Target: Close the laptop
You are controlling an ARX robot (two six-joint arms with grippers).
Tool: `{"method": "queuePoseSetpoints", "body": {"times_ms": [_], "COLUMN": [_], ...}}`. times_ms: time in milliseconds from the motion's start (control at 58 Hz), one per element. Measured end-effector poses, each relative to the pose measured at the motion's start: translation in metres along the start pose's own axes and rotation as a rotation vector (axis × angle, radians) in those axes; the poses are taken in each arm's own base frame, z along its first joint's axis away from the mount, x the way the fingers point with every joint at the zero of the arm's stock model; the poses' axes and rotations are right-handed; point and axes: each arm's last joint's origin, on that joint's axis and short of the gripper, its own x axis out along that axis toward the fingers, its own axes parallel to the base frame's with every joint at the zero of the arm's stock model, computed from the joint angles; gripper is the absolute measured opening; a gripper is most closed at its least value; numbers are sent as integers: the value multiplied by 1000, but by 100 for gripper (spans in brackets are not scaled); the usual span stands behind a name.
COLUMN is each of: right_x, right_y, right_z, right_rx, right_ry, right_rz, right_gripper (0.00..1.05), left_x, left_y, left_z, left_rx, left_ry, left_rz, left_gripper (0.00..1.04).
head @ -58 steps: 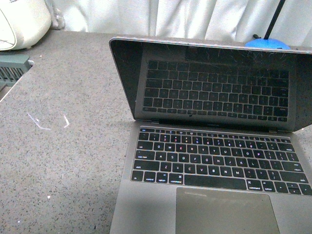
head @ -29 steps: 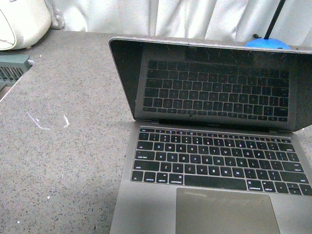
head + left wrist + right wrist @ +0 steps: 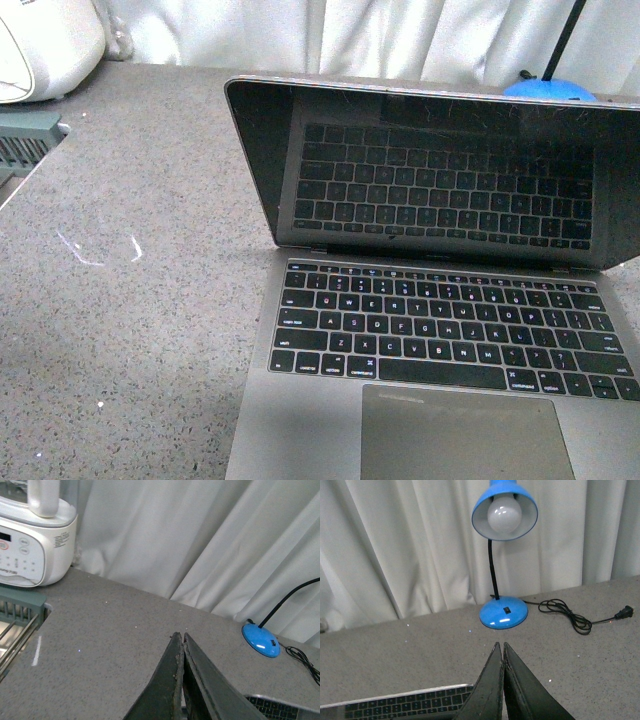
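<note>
The grey speckled tabletop (image 3: pixel 130 330) runs back to a white curtain (image 3: pixel 400 35). The laptop (image 3: pixel 440 330) sits open on the near right part of the tabletop. Its dark screen stands up, tipped slightly forward, and mirrors the black keys. The trackpad is at the front edge of the front view.

A white appliance (image 3: pixel 40 45) stands in the far left corner, and the left wrist view adds its button panel. A grey rack (image 3: pixel 25 140) lies just in front of it.

From the front, only the blue base and part of the neck of the lamp (image 3: pixel 505 507) peek over the lid. The right wrist view shows the whole lamp, with its shade, bulb and black neck. It also shows a black cord (image 3: pixel 570 617) trailing across the tabletop to a loose plug (image 3: pixel 624 612).

Only the wrist views show the arms. The left gripper (image 3: pixel 180 636) is pressed together on nothing, above bare tabletop beside a corner of the keyboard. The right gripper (image 3: pixel 500 647) is likewise pressed together, above bare tabletop to the right of the laptop and aimed toward the lamp base.
</note>
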Motion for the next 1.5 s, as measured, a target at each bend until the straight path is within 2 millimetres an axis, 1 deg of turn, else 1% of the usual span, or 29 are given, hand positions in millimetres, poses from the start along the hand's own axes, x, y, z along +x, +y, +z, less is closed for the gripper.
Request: {"method": "queuePoseSetpoints", "body": {"times_ms": [103, 121, 259, 276, 328, 397, 466, 586, 724, 810, 1017, 1155, 1345, 1500], "right_x": [28, 29, 64, 65, 79, 93, 109, 130, 152, 164, 179, 182, 180, 168], "right_y": [-2, -2, -5, -5, -5, -4, 0, 10, 24, 33, 39, 42, 47, 50], "right_z": [6, 6, 11, 11, 15, 19, 25, 30, 30, 27, 14, 5, -4, -19], "right_rx": [-78, -82, -143, -148, -170, -194, -227, -268, -304, -319, -329, -333, -325, -281], "right_ry": [28, 31, 129, 133, 172, 201, 240, 299, 367, 409, 473, 497, 520, 578], "right_rz": [56, 60, 145, 151, 186, 219, 281, 383, 493, 570, 645, 673, 703, 719], "right_gripper": [1, 1, 1, 1, 1, 1, 1, 1, 1, 1, 1, 1, 1, 1], "left_x": [23, 27, 51, 54, 63, 73, 86, 103, 121, 132, 157, 166, 166, 155], "left_y": [-6, -7, -12, -13, -15, -18, -23, -32, -48, -62, -82, -88, -94, -97], "left_z": [1, 0, 2, 2, 4, 7, 11, 14, 7, 0, -13, -26, -42, -48], "left_rx": [34, 41, 80, 83, 98, 118, 146, 181, 235, 270, 333, 386, 430, 462], "left_ry": [43, 52, 112, 121, 141, 158, 181, 230, 322, 390, 467, 512, 580, 621], "left_rz": [-25, -29, -59, -68, -84, -104, -142, -207, -307, -394, -458, -492, -551, -604], "left_gripper": [4, 4, 4, 4, 4, 4, 4, 4, 4, 4, 4, 4, 4, 4]}}
